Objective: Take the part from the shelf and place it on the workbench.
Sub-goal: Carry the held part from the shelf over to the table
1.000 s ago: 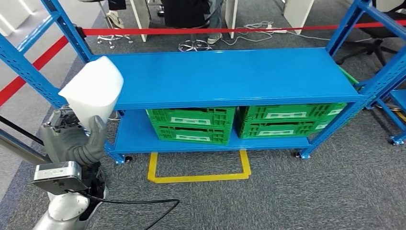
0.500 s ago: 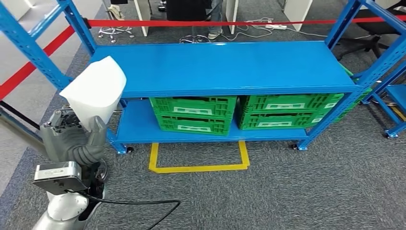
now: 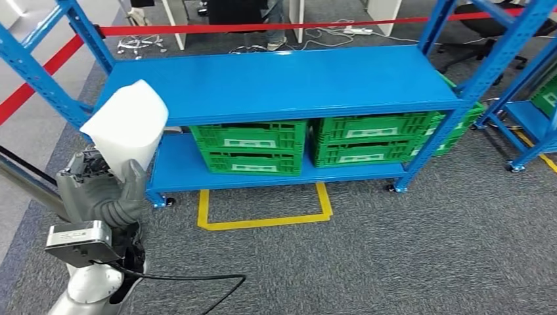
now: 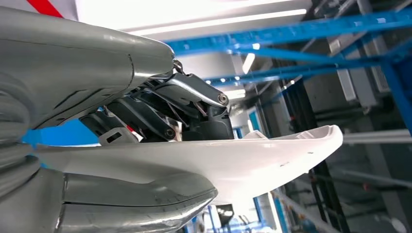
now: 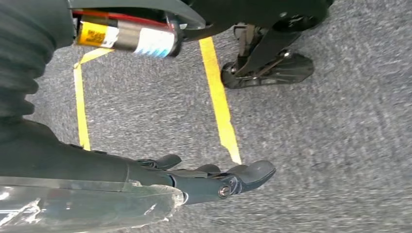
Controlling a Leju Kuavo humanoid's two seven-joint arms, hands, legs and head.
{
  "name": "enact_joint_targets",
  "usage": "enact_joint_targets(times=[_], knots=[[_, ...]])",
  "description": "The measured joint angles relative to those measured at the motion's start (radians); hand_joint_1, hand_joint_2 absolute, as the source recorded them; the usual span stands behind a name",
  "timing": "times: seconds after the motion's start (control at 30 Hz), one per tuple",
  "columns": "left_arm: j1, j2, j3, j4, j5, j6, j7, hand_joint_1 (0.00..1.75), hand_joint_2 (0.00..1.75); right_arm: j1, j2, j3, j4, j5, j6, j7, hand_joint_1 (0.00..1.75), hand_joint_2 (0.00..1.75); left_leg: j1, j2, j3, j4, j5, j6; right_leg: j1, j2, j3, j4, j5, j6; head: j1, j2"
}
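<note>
The part [image 3: 128, 125] is a curved white plastic shell, held upright at the lower left of the head view, in front of the left end of the blue shelf [image 3: 282, 85]. My left hand [image 3: 102, 193] grips it from below, thumb against its near face. The left wrist view shows the white part [image 4: 233, 160] clamped between the thick thumb and the dark fingers [image 4: 160, 107]. My right hand [image 5: 204, 179] hangs over grey carpet, fingers stretched out with nothing in them.
The shelf's top board is bare; four green crates [image 3: 249, 147] [image 3: 371, 141] sit on its lower board. A yellow floor marking [image 3: 263, 220] lies in front. Red barrier tape [image 3: 263, 27] runs behind, with a person's legs [image 3: 276, 13] beyond. Another blue rack [image 3: 525, 111] stands at right.
The whole scene has slid leftward in the head view, so the camera has turned; more of the right-hand rack shows. The left hand still holds the white part the same way.
</note>
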Motion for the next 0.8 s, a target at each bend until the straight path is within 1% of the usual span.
enact_joint_targets(times=[0.03, 0.07, 0.1, 0.13, 0.17, 0.2, 0.23, 0.27, 0.3, 0.33, 0.37, 0.4, 0.43, 0.47, 0.5, 0.53, 0.57, 0.6, 0.63, 0.67, 0.7, 0.73, 0.77, 0.8], knots=[[0.000, 0.000, 0.000, 0.000, 0.000, 0.000, 0.000, 1.75, 1.75, 0.001, 0.000, 0.000, 0.000, -0.001, 0.000, 0.000, 0.00, 1.75, 0.002, -0.009, -0.008, 0.020, -0.020, -0.006, -0.002, 0.006, -0.003, -0.001, 0.006, -0.009, -0.002, 0.000], [0.000, 0.000, -0.001, 0.000, -0.001, 0.000, 0.000, 1.75, 1.75, 0.001, 0.001, 0.000, 0.000, -0.001, 0.001, 0.000, 0.00, 1.75, 0.004, -0.022, -0.023, 0.060, -0.052, -0.012, -0.003, 0.013, -0.004, -0.002, 0.011, -0.017, -0.003, 0.000], [0.001, 0.000, -0.002, 0.000, -0.001, -0.001, 0.000, 1.75, 1.75, 0.001, 0.001, 0.000, 0.000, -0.001, 0.001, 0.000, 0.00, 1.75, 0.006, -0.037, -0.045, 0.120, -0.092, -0.017, -0.003, 0.019, -0.008, -0.001, 0.016, -0.023, -0.005, 0.000], [0.002, 0.001, -0.002, 0.000, -0.002, -0.001, 0.000, 1.75, 1.75, 0.002, 0.001, 0.000, 0.000, -0.001, 0.001, 0.001, 0.00, 1.75, 0.007, -0.045, -0.071, 0.190, -0.129, -0.020, -0.002, 0.027, -0.015, 0.000, 0.020, -0.027, -0.006, 0.000], [0.003, 0.001, -0.003, 0.000, -0.002, -0.001, 0.000, 1.75, 1.75, 0.002, 0.001, 0.000, 0.000, -0.001, 0.001, 0.001, 0.00, 1.75, 0.008, -0.048, -0.092, 0.248, -0.151, -0.021, -0.001, 0.035, -0.020, 0.001, 0.023, -0.028, -0.006, 0.000], [0.004, 0.002, -0.003, 0.000, -0.002, -0.001, 0.000, 1.75, 1.75, 0.002, 0.001, 0.000, 0.000, -0.001, 0.001, 0.001, 0.00, 1.75, 0.008, -0.050, -0.101, 0.280, -0.155, -0.020, 0.001, 0.044, -0.026, 0.003, 0.026, -0.029, -0.006, 0.000], [0.004, 0.002, -0.003, 0.000, -0.002, -0.001, 0.000, 1.75, 1.75, 0.002, 0.001, 0.000, 0.000, -0.001, 0.001, 0.002, 0.00, 1.75, 0.008, -0.051, -0.093, 0.274, -0.138, -0.018, 0.002, 0.054, -0.030, 0.006, 0.028, -0.029, -0.006, 0.000], [0.005, 0.003, -0.003, 0.000, -0.002, -0.001, 0.000, 1.75, 1.75, 0.002, 0.001, -0.001, 0.000, -0.002, 0.001, 0.002, 0.00, 1.75, 0.007, -0.057, -0.068, 0.230, -0.104, -0.012, 0.004, 0.065, -0.033, 0.008, 0.029, -0.029, -0.006, 0.000], [0.004, 0.003, -0.003, 0.000, -0.002, -0.001, 0.000, 1.75, 1.75, 0.002, 0.001, -0.001, 0.000, -0.002, 0.002, 0.002, 0.00, 1.75, 0.007, -0.074, -0.034, 0.165, -0.068, -0.004, 0.005, 0.075, -0.035, 0.011, 0.029, -0.028, -0.006, 0.000], [0.004, 0.003, -0.004, 0.000, -0.002, -0.001, 0.000, 1.75, 1.75, 0.002, 0.002, 0.000, 0.000, -0.003, 0.002, 0.002, 0.00, 1.75, 0.008, -0.095, -0.001, 0.102, -0.042, 0.004, 0.006, 0.085, -0.038, 0.013, 0.030, -0.027, -0.005, 0.000], [0.004, 0.003, -0.004, 0.000, -0.002, 0.000, 0.000, 1.75, 1.75, 0.001, 0.003, 0.000, 0.000, -0.003, 0.003, 0.002, 0.00, 1.75, 0.008, -0.115, 0.024, 0.053, -0.026, 0.010, 0.006, 0.094, -0.041, 0.015, 0.032, -0.024, -0.006, 0.000], [0.003, 0.003, -0.004, 0.000, -0.002, 0.001, 0.000, 1.75, 1.75, 0.001, 0.003, 0.000, 0.001, -0.004, 0.004, 0.002, 0.00, 1.75, 0.008, -0.127, 0.037, 0.027, -0.023, 0.015, 0.005, 0.103, -0.046, 0.016, 0.034, -0.020, -0.006, 0.000], [0.002, 0.003, -0.004, 0.000, -0.002, 0.001, 0.000, 1.75, 1.75, 0.000, 0.003, 0.000, 0.001, -0.005, 0.005, 0.002, 0.00, 1.75, 0.007, -0.126, 0.041, 0.018, -0.026, 0.016, 0.004, 0.111, -0.050, 0.016, 0.038, -0.014, -0.008, 0.000], [0.000, 0.003, -0.004, 0.000, -0.002, 0.002, 0.000, 1.75, 1.75, 0.001, 0.003, 0.000, 0.001, -0.005, 0.005, 0.002, 0.00, 1.75, 0.008, -0.116, 0.043, 0.005, -0.027, 0.017, 0.003, 0.120, -0.055, 0.016, 0.041, -0.008, -0.009, 0.000], [-0.001, 0.002, -0.004, 0.000, -0.001, 0.003, 0.000, 1.75, 1.75, 0.001, 0.002, -0.001, 0.001, -0.006, 0.005, 0.002, 0.00, 1.75, 0.009, -0.103, 0.044, -0.006, -0.027, 0.020, 0.004, 0.118, -0.064, 0.021, 0.038, -0.003, -0.009, 0.000], [-0.003, 0.002, -0.004, 0.000, -0.001, 0.003, 0.000, 1.75, 1.75, 0.002, 0.001, -0.001, 0.001, -0.007, 0.006, 0.002, 0.00, 1.75, 0.012, -0.091, 0.046, -0.018, -0.027, 0.022, 0.006, 0.105, -0.077, 0.036, 0.027, 0.003, -0.006, 0.000], [-0.004, 0.001, -0.004, 0.000, -0.001, 0.003, 0.000, 1.75, 1.75, 0.002, 0.000, -0.001, 0.001, -0.008, 0.006, 0.002, 0.00, 1.75, 0.015, -0.078, 0.048, -0.028, -0.026, 0.024, 0.006, 0.087, -0.096, 0.070, 0.005, 0.009, -0.001, 0.000], [-0.003, 0.001, -0.003, 0.000, -0.001, 0.004, 0.000, 1.75, 1.75, 0.002, 0.000, -0.001, 0.000, -0.009, 0.007, 0.002, 0.00, 1.75, 0.016, -0.067, 0.048, -0.029, -0.024, 0.026, 0.004, 0.064, -0.124, 0.124, -0.026, 0.015, 0.002, 0.000], [-0.003, 0.001, -0.002, 0.000, 0.000, 0.005, 0.000, 1.75, 1.75, 0.002, 0.000, -0.001, 0.001, -0.011, 0.009, 0.002, 0.00, 1.75, 0.016, -0.056, 0.046, -0.030, -0.024, 0.028, 0.001, 0.049, -0.154, 0.190, -0.057, 0.021, 0.005, 0.000], [-0.002, 0.002, -0.001, 0.000, 0.000, 0.006, 0.000, 1.75, 1.75, 0.003, 0.000, -0.001, 0.001, -0.015, 0.011, 0.002, 0.00, 1.75, 0.016, -0.044, 0.046, -0.030, -0.024, 0.028, -0.003, 0.041, -0.182, 0.250, -0.079, 0.027, 0.006, 0.000], [-0.001, 0.002, -0.001, 0.000, 0.002, 0.006, 0.000, 1.75, 1.75, 0.004, 0.000, -0.001, 0.001, -0.019, 0.013, 0.002, 0.00, 1.75, 0.016, -0.032, 0.045, -0.029, -0.024, 0.028, -0.007, 0.036, -0.199, 0.287, -0.086, 0.031, 0.005, 0.000], [-0.001, 0.003, -0.001, 0.000, 0.002, 0.006, 0.000, 1.75, 1.75, 0.006, -0.001, -0.001, 0.001, -0.024, 0.016, 0.002, 0.00, 1.75, 0.016, -0.021, 0.046, -0.029, -0.025, 0.028, -0.010, 0.032, -0.198, 0.287, -0.074, 0.035, 0.006, 0.000], [0.000, 0.002, -0.001, 0.000, 0.003, 0.006, 0.000, 1.75, 1.75, 0.008, -0.001, -0.001, 0.000, -0.030, 0.017, 0.003, 0.00, 1.75, 0.017, -0.011, 0.047, -0.028, -0.026, 0.026, -0.013, 0.025, -0.178, 0.250, -0.046, 0.037, 0.006, 0.000], [0.000, 0.002, -0.001, 0.000, 0.004, 0.006, 0.000, 1.75, 1.75, 0.010, -0.001, 0.000, 0.000, -0.035, 0.019, 0.003, 0.00, 1.75, 0.017, -0.002, 0.048, -0.027, -0.028, 0.023, -0.015, 0.011, -0.144, 0.185, -0.010, 0.039, 0.006, 0.000]])
